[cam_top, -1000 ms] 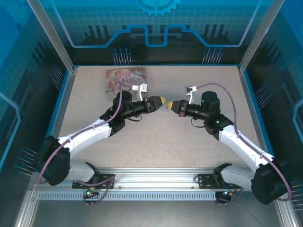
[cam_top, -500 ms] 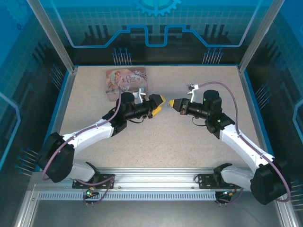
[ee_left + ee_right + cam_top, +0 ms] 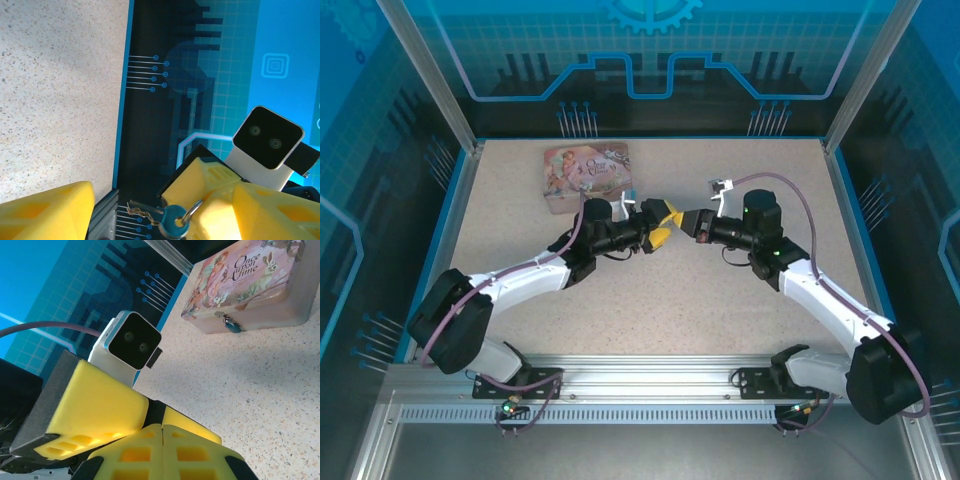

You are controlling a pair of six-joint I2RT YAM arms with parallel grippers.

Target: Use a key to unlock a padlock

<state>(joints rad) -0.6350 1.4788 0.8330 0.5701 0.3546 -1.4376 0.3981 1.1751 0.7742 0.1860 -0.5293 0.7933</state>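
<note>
Top external: left claw (image 3: 662,226) and right claw (image 3: 691,222) tip to tip above the middle of the desk (image 3: 650,300), near the front of the pink tin (image 3: 588,170). Left claw's yellow fingers spread wide. Key and padlock too small to make out here.
Left wrist: key (image 3: 172,223), blue-headed with a ring (image 3: 193,210), up in the air between the left claw's parted fingers and clear of the left-hand one. Head end sits at the tip of the right claw, which pinches it. Blade points away from that tip.
Right wrist: right claw's fingers pressed flat together, key hidden behind them. Small blue padlock (image 3: 231,326) hangs at the front clasp of the tin, well apart from both claws. Tin rests on the desk.
</note>
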